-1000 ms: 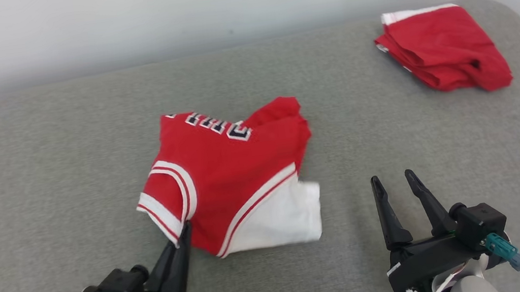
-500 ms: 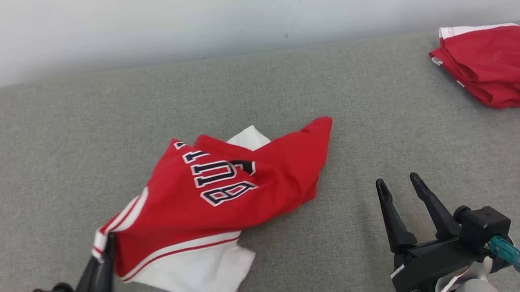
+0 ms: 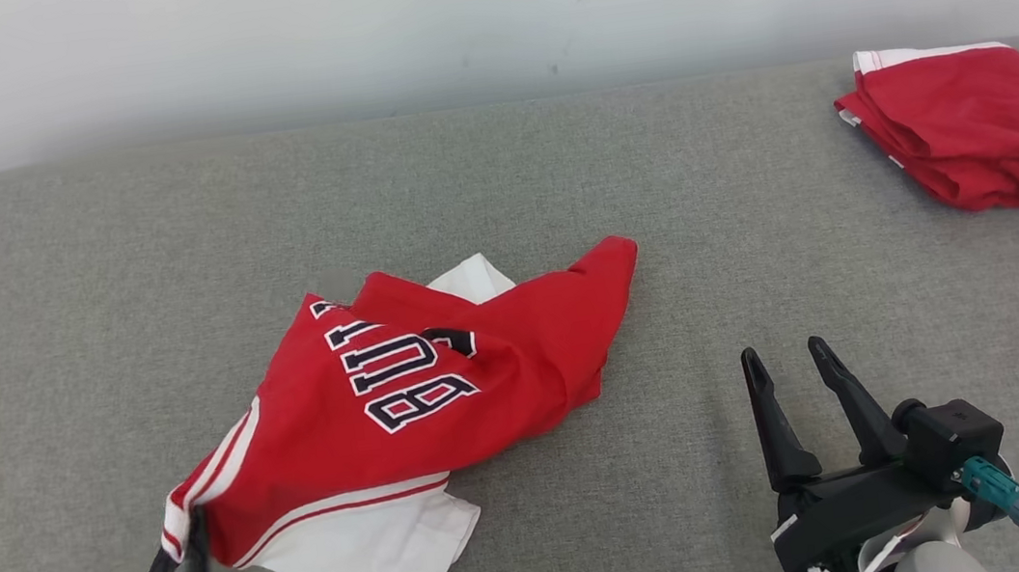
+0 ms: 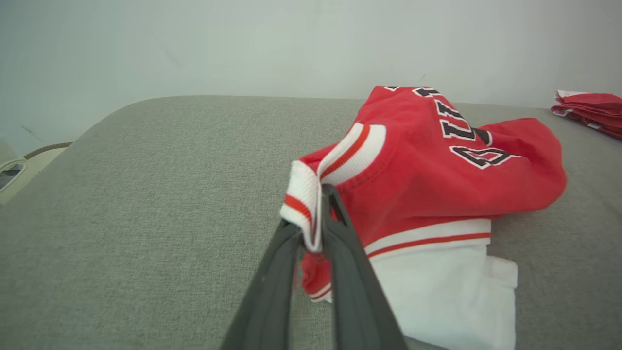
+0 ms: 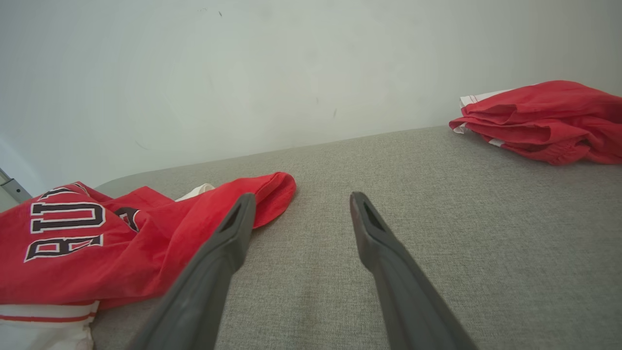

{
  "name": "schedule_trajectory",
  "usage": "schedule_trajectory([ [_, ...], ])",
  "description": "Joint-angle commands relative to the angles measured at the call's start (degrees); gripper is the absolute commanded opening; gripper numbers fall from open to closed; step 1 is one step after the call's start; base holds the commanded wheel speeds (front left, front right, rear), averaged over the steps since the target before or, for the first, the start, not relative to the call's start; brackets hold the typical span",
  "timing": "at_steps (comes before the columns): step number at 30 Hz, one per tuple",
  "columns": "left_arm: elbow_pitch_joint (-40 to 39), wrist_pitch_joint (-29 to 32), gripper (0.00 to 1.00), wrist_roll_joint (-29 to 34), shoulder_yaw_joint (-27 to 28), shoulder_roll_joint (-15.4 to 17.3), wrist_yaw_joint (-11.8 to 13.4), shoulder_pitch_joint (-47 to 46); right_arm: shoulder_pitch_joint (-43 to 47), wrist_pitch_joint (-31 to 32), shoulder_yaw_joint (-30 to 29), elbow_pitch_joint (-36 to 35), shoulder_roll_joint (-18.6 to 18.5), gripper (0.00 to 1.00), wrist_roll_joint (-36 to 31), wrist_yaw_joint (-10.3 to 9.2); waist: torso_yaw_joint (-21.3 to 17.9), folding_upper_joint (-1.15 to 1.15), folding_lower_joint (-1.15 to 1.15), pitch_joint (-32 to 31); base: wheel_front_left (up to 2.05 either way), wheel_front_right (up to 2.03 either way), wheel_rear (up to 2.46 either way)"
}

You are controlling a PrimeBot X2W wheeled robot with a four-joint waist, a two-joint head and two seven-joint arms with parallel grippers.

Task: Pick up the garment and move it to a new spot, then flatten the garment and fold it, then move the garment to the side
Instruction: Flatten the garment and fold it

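The red and white jersey (image 3: 406, 396) lies crumpled left of centre on the grey table (image 3: 81, 280). Its black letters read "BU", and the rest is only partly hidden in a fold. The left tool (image 3: 196, 524) is pinched on its striped edge; the right tool (image 3: 780, 352) stands wide and empty.

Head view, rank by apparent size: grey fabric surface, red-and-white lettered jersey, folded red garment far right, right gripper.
1. grey fabric surface
2. red-and-white lettered jersey
3. folded red garment and right gripper: look alike; the gripper sits nearer the camera, so unranked.
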Motion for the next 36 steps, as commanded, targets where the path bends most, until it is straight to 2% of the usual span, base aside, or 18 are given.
schedule_trajectory([
  [1,0.8,-0.7,1.0,-0.1,0.0,-0.4,-0.1,0.2,-0.1,0.0,0.0,0.0,-0.3,1.0,0.2,-0.04,0.2,-0.01,0.0,0.0,0.0,0.0,0.0],
  [8,6.4,-3.4,1.0,-1.1,0.6,-2.8,-0.3,1.5,0.0,0.0,-0.3,0.1,-0.4,1.0,0.1,-0.05,1.4,-0.01,0.0,0.1,0.0,0.0,0.0],
  [13,5.5,-4.6,1.0,-0.4,2.0,-4.4,1.6,3.7,0.2,0.0,-0.5,0.1,-0.5,1.0,-0.1,-0.05,2.6,-0.01,0.0,0.1,0.0,0.0,0.0],
  [17,4.7,-4.9,1.0,0.6,1.6,-5.3,1.9,4.8,0.2,0.0,-0.2,0.2,-0.6,1.0,-0.1,-0.05,3.0,-0.01,0.0,0.1,0.0,0.0,0.0],
  [20,2.3,-5.0,1.0,2.1,-2.1,-7.5,1.1,5.9,0.0,0.0,-0.3,0.2,-0.7,1.0,0.0,-0.05,3.3,-0.01,0.0,0.2,0.0,0.0,0.0],
  [26,5.4,-4.5,1.0,2.9,-7.8,-10.5,-2.4,3.4,-0.6,0.0,0.2,0.4,-0.7,1.0,0.1,-0.05,3.0,-0.01,0.0,0.4,0.0,0.0,0.0],
  [36,12.6,-4.8,1.0,4.2,-10.0,-12.3,-3.8,1.0,-1.2,0.0,0.1,0.4,-0.8,1.0,0.5,-0.05,0.0,-0.01,0.0,1.2,0.0,0.0,0.0],
])
